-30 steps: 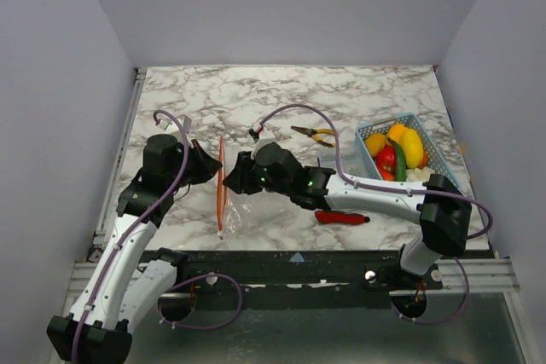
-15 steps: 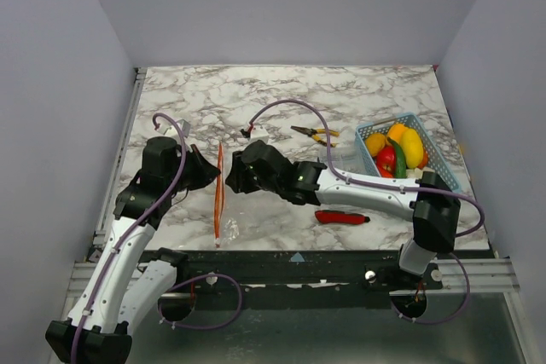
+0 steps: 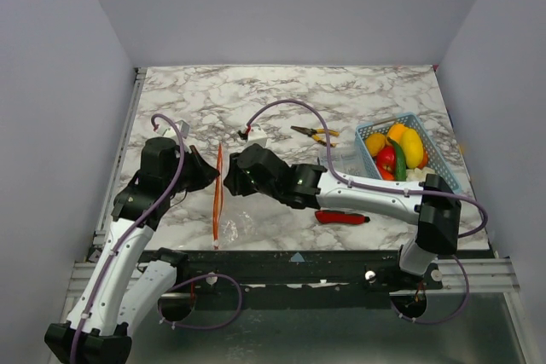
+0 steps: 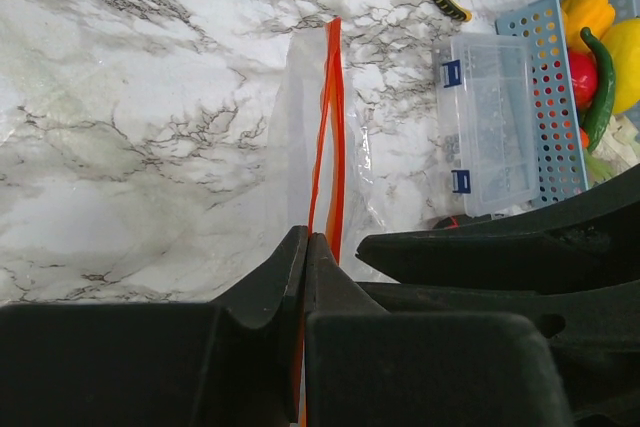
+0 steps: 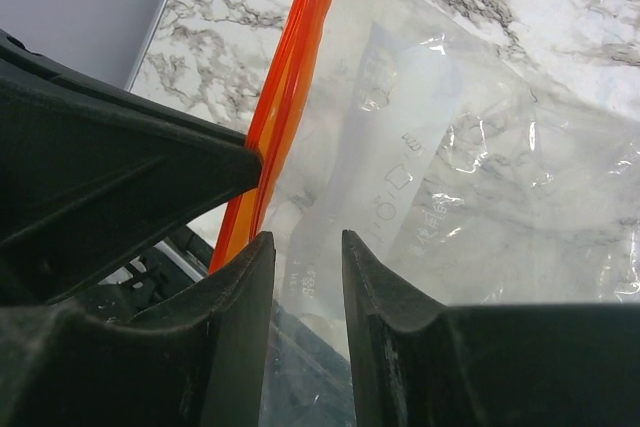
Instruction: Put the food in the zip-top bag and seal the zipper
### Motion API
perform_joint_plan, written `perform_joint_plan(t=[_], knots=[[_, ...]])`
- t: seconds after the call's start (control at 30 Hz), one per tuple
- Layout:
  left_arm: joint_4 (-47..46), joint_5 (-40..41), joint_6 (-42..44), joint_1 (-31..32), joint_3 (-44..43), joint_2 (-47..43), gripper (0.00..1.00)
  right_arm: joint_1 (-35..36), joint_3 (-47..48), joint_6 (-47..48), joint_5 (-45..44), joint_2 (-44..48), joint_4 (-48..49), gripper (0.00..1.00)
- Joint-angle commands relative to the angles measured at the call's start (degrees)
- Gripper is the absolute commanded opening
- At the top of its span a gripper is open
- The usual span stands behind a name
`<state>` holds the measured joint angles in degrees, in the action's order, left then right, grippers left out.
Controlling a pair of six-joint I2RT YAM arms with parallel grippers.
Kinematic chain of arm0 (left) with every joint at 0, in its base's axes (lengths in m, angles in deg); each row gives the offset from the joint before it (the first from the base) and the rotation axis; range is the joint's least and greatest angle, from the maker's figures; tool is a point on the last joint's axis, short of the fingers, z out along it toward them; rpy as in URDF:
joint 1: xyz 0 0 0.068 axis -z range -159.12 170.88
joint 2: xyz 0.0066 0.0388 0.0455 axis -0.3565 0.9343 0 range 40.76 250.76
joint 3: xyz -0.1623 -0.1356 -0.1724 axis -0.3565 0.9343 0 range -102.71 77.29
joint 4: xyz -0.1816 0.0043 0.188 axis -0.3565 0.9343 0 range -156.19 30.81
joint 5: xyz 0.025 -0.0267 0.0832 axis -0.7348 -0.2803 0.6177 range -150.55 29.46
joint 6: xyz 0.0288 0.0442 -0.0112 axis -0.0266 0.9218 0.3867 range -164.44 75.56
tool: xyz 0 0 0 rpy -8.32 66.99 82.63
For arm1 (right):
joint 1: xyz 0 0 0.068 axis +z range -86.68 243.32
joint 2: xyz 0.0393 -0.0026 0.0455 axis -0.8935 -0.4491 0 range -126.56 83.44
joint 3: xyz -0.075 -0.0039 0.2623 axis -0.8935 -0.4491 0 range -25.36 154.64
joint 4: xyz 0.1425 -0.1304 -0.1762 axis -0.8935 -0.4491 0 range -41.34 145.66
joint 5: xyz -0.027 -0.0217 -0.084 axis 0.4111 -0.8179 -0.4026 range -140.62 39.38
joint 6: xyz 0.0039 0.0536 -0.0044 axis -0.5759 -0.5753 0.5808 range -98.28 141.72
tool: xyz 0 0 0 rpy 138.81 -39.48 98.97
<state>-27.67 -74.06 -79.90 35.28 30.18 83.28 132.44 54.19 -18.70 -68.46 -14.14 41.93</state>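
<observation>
Left gripper (image 4: pixel 305 239) clenches the zipper (image 4: pixel 331 97); right gripper (image 5: pixel 307 242), released beside it, could pinch both walls, keeping the bag (image 5: pixel 450 147) shut.

The far left part of the counter (image 3: pixel 213 95) lies bare, a wide passage behind both arms. Mid-counter, the zip-top bag (image 3: pixel 241 223) is pinched at its zipper (image 3: pixel 217 202) by the closed left tool (image 4: pixel 305 247). The right tool (image 5: pixel 308 247), fingers slightly parted, sits just beside it on the other side, so there is hardly a gap between them. The right arm (image 3: pixel 375 198) bars the near lane. Pliers (image 3: pixel 314 134), a clear box (image 4: pixel 490 122), a blue basket (image 3: pixel 431 144) and a red-handled knife (image 3: pixel 341 217) crowd the right side.
</observation>
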Motion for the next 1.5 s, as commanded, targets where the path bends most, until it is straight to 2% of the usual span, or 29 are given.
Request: perform_joint_plan(t=[0.0,0.2,0.27,0.37,0.63,0.77,1.0,1.07,1.1,1.17,1.2,1.23,1.37,1.47], knots=[[0.5,0.6,-0.7,0.2,-1.8,-1.1,0.00,0.7,1.7,-0.1,1.4,0.7,0.9,0.37],[0.3,0.4,-0.7,0.1,-1.6,-1.0,0.00,1.6,1.6,-0.1,1.3,0.8,1.8,0.37],[0.2,0.5,-0.6,0.1,-1.6,-1.0,0.00,1.7,1.6,0.1,-0.4,2.2,1.1,0.43],[0.1,0.5,-0.5,0.1,-1.6,-1.0,0.00,1.8,0.1,0.0,-0.5,3.6,2.8,0.45],[0.1,0.4,-0.3,0.2,-1.5,-1.0,0.00,2.4,2.8,-0.5,0.2,-1.3,0.6,0.43],[-0.2,0.4,-0.5,0.1,-1.5,-1.4,0.00,2.7,4.1,-0.6,-2.1,-2.9,-1.2,0.31],[0.7,0.8,-0.2,0.2,-1.9,-1.5,0.00,3.9,7.3,-1.1,-5.2,-6.6,-3.4,0.29],[1.0,1.0,0.2,0.2,-2.2,-1.4,0.00,4.2,8.9,-1.2,-7.6,-7.8,-5.5,0.16],[1.2,1.1,0.4,0.2,-2.2,-1.4,0.00,4.4,9.5,-1.2,-8.4,-8.0,-6.0,0.04],[1.3,1.1,1.1,0.1,-2.0,-1.4,0.00,4.4,8.7,-1.4,-9.2,-7.1,-5.5,0.00],[1.3,1.1,1.5,0.1,-1.9,-1.4,0.01,4.4,7.6,-1.5,-9.2,-6.0,-3.6,0.00],[1.2,0.7,1.7,0.1,-1.5,-1.3,0.10,4.4,6.1,-1.8,-8.9,-5.0,-1.6,0.00],[0.1,-2.1,2.0,0.1,0.1,-2.1,0.28,4.4,2.4,-2.5,-8.6,-1.7,3.4,0.00],[0.0,-2.5,1.9,0.2,1.1,-3.0,0.38,4.4,1.1,-2.6,-9.0,-0.4,4.7,0.00]])
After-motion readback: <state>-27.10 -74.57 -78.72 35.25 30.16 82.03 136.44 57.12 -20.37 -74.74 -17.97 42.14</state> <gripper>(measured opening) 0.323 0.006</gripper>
